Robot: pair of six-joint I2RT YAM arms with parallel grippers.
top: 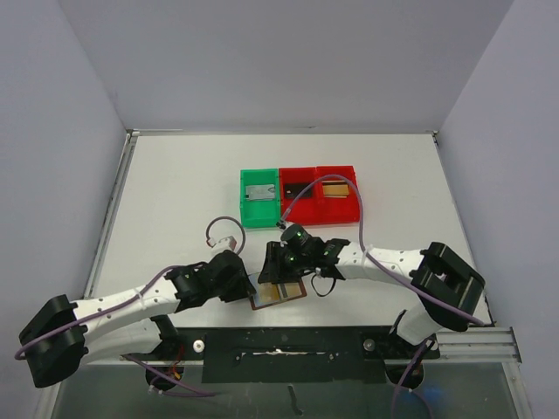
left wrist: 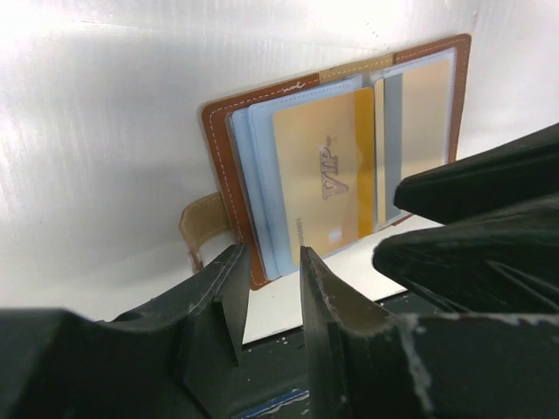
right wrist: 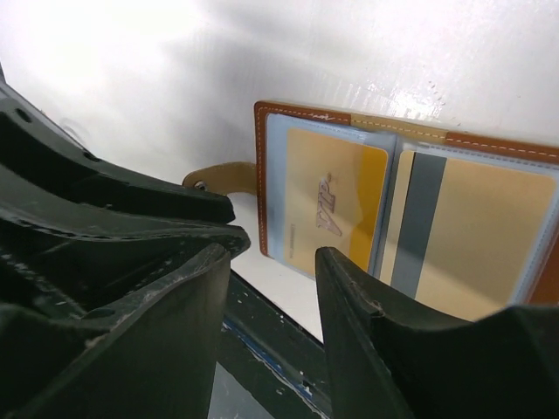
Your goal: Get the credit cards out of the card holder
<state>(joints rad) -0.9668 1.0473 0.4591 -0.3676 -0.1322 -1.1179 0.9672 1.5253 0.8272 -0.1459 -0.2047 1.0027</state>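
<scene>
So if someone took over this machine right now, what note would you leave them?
Left end effector: jaws apart around the card holder's near corner, no clear grip.
Right end effector: open, empty, close to the holder.
Card holder lies open on the table; two gold credit cards sit in its pockets.
Done: holder opened. Left: pull both cards out.
</scene>
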